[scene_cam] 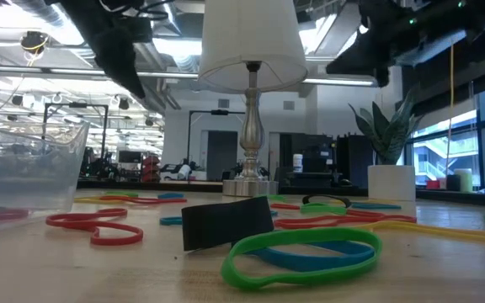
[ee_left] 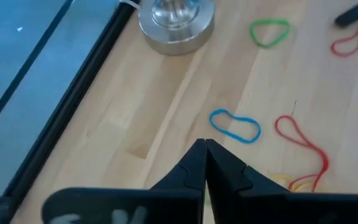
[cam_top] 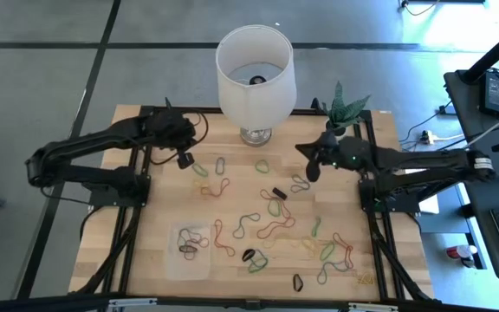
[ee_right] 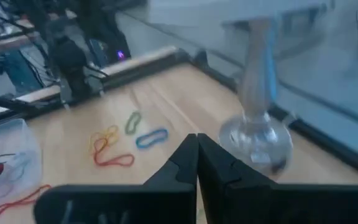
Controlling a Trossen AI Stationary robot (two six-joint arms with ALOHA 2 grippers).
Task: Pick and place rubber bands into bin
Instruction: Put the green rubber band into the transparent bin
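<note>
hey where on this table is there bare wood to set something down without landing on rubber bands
Bare wood lies between the clear plastic bin and the table's left edge, and the far right corner beside the white plant pot. The coloured rubber bands crowd the middle and near right.

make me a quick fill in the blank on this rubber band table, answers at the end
1. The left gripper has its fingers ____.
2. The bin already holds a few rubber ____.
3. The lamp has a ____ shade.
4. The band just ahead of the left gripper is ____.

Answers: shut, bands, white, blue
</note>
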